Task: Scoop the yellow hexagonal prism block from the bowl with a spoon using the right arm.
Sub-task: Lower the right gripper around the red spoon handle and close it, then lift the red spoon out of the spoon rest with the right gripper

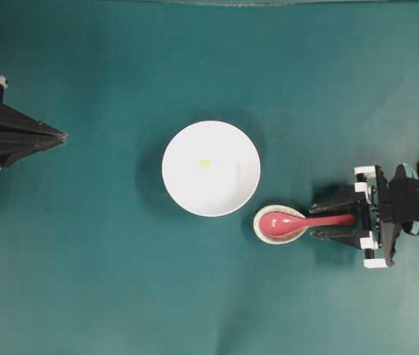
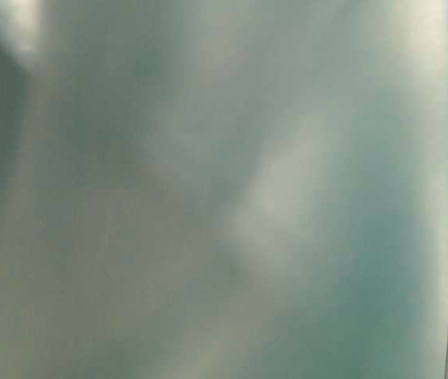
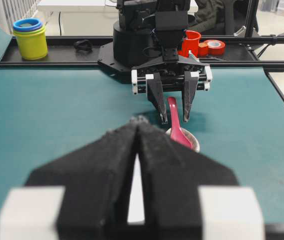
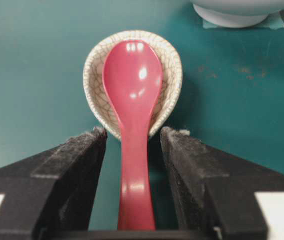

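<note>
I see even, bright overhead light. Table-level view is washed-out blur. Glare spots sit on the spoon point(image 4: 131, 95). The left gripper point(image 3: 137, 125) fills the lower middle of its wrist view, out of focus.

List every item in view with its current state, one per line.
yellow hexagonal prism block: lying loose inside the bowl.
bowl: upright on the table, holding only the block.
spoon: scoop resting in the small cream dish, handle between open jaws, not gripped.
small cream dish: upright, beside the bowl.
right gripper: open, straddling the spoon handle.
left gripper: shut, empty, far from the bowl.
</note>
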`<state>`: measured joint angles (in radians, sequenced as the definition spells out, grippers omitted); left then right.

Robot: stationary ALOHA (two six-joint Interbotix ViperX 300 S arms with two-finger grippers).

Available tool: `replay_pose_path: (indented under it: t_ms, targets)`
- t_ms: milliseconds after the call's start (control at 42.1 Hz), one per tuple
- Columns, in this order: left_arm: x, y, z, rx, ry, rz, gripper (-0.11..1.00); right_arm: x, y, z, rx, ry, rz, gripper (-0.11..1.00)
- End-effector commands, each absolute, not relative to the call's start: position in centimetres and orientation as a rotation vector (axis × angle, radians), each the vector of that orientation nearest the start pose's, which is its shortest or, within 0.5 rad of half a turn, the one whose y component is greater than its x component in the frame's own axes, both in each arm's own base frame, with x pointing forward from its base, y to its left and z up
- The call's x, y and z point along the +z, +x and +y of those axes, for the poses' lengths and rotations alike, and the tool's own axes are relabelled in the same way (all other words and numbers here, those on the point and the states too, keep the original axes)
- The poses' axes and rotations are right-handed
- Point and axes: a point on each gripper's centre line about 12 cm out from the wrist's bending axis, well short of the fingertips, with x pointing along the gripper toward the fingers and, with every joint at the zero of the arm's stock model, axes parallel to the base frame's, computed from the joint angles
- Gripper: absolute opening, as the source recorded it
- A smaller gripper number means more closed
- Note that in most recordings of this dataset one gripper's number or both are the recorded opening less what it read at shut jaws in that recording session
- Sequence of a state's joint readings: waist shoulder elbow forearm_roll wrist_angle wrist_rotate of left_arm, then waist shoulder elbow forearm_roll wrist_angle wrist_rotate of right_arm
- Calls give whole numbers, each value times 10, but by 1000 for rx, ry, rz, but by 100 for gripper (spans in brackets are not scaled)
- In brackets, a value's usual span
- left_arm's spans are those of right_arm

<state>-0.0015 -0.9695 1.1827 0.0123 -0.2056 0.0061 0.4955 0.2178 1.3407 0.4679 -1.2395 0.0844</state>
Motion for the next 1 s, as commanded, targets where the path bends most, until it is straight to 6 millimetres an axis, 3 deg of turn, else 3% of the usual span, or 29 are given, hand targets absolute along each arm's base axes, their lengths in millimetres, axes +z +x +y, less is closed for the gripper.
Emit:
replay_pose_path:
  t_ms: [0,332,641,973]
  targets:
    - [288,200,-1,-5,23,-9,1,73,225,65,21,93,308,55]
    - [288,200,-1,-4,21,-8,1,71,224,65,19,91,325,50]
    - [288,200,-1,-6,21,-6,1,74,226,66,22,96,310,27]
    - [288,199,-1,-4,20,-6,1,109,229,67,39,136,209,25]
